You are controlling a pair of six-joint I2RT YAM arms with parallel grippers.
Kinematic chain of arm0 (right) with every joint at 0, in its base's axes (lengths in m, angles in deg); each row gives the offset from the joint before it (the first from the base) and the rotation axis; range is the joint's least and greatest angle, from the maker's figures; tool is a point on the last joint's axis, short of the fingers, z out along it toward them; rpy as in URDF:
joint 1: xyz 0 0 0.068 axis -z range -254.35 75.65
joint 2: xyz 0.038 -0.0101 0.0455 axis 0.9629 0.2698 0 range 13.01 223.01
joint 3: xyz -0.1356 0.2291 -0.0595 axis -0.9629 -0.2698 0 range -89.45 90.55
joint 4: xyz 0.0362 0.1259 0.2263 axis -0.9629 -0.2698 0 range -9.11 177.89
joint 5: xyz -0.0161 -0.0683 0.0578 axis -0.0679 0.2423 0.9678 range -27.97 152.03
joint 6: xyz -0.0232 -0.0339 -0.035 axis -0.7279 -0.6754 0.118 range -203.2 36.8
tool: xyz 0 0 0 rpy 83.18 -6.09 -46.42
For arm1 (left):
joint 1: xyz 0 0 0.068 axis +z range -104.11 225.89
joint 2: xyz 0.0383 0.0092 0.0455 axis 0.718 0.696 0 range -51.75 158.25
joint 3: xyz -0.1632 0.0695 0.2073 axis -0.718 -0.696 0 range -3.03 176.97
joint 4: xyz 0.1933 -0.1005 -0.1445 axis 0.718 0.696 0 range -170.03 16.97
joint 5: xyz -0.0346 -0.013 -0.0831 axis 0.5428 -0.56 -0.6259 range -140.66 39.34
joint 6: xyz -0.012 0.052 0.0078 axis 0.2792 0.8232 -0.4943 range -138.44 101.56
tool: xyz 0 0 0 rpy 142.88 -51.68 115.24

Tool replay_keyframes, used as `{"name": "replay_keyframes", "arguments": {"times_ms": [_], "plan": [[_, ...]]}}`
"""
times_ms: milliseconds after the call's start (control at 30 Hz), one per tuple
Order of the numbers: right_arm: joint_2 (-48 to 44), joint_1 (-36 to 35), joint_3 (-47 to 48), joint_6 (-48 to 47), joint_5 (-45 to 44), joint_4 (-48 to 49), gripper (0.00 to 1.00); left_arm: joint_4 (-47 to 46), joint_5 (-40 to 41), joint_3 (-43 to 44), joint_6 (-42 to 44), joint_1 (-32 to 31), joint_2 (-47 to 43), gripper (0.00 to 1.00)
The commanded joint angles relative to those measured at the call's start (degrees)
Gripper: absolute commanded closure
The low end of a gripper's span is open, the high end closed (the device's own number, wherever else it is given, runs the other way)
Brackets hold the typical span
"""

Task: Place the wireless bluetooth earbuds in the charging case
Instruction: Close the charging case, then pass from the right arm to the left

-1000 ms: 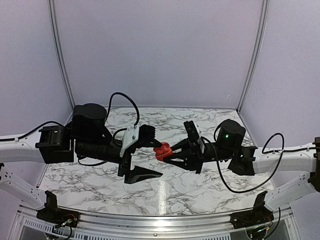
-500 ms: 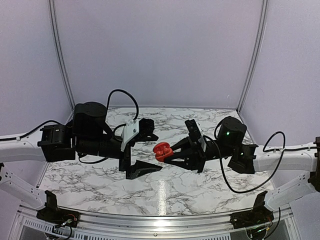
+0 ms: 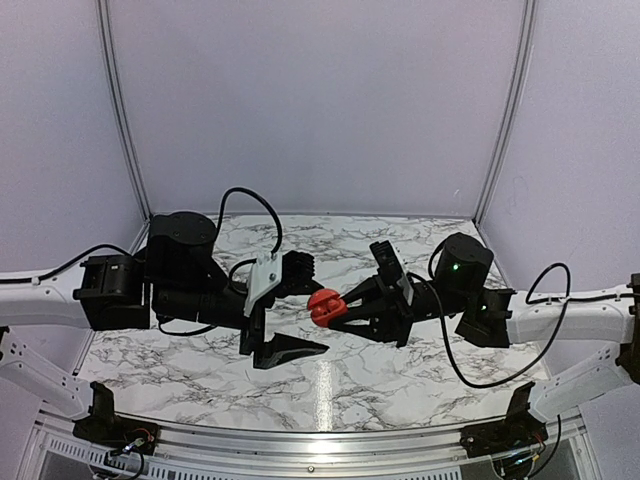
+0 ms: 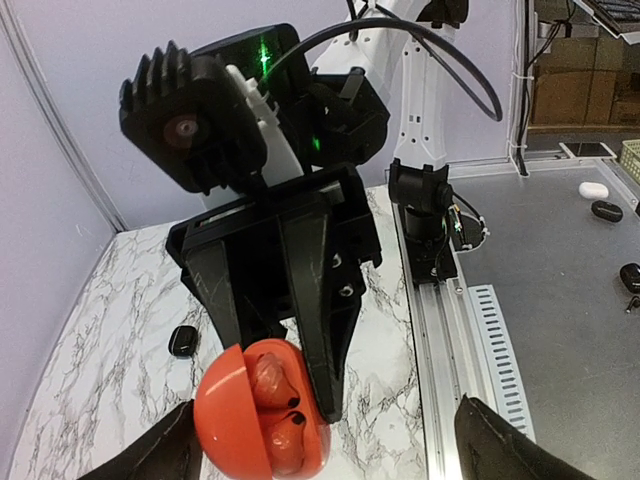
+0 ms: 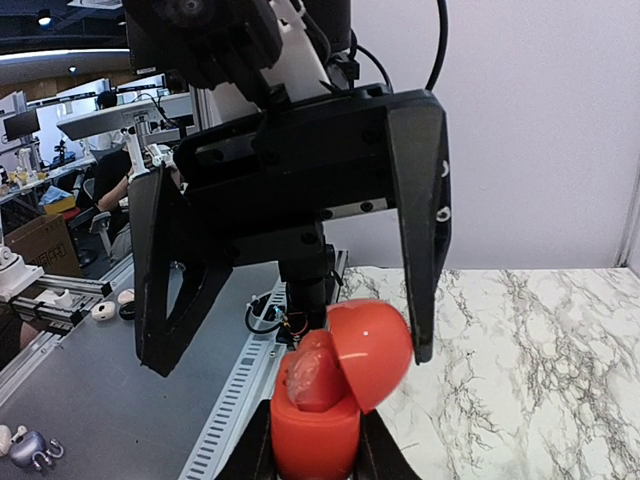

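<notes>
The round glossy red charging case (image 4: 262, 412) hangs in mid-air, its hinged lid swung open. Two small red earbuds (image 4: 268, 374) sit in its base.

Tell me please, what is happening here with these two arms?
The right pincer holds a red case off the table, with its lid swung open. Red earbuds sit inside the case. The left pincer faces it with its jaws wide open, right at the case but not gripping it. A black case lies on the table, untouched.
</notes>
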Motion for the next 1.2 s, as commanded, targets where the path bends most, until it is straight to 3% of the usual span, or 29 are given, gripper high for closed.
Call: {"name": "replay_keyframes", "arguments": {"times_ms": [0,233,733,1000,1167], "plan": [[0.7,0.9,1.5,1.4,-2.2,1.9,1.00,-0.9,-0.3,0.3,2.5,-2.8,-0.3,0.11],[0.7,1.7,1.8,3.3,-2.8,2.5,1.00,0.6,4.0,0.4,5.7,-4.9,1.1,0.12],[2.0,5.2,1.0,17.1,-6.7,8.8,1.00,4.6,28.7,2.2,16.7,-12.7,7.7,0.13],[2.0,5.3,2.4,19.1,-9.1,5.7,1.00,4.2,34.8,3.1,17.4,-13.1,9.9,0.10],[2.0,5.3,2.4,20.3,-10.6,5.0,1.00,2.1,38.6,3.1,18.1,-13.0,10.3,0.21]]}}
